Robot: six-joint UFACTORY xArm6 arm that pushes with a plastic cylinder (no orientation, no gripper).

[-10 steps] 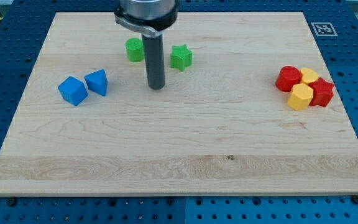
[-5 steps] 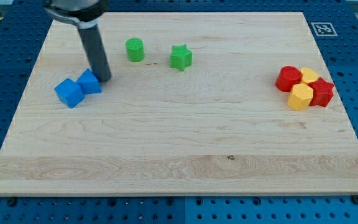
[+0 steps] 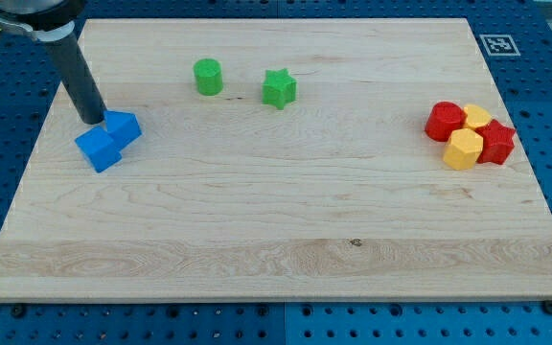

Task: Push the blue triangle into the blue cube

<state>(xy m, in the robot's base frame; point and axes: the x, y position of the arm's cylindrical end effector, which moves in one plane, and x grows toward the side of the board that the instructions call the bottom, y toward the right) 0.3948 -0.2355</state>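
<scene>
The blue cube [image 3: 97, 150] sits at the view's left on the wooden board [image 3: 276, 240]. The blue triangle [image 3: 124, 126] lies against the cube's upper right side, touching it. My tip [image 3: 91, 118] rests on the board just left of the triangle and just above the cube, close to or touching both. The dark rod rises from it toward the view's top left.
A green cylinder [image 3: 208, 77] and a green star [image 3: 279, 87] stand near the view's top centre. At the view's right is a tight cluster: a red block [image 3: 444, 122], a yellow block [image 3: 476, 117], a yellow hexagon [image 3: 464, 149] and a red star [image 3: 496, 142].
My tip has swept from the board's upper centre to the left, past the triangle. The triangle and the cube have shifted left and now touch.
</scene>
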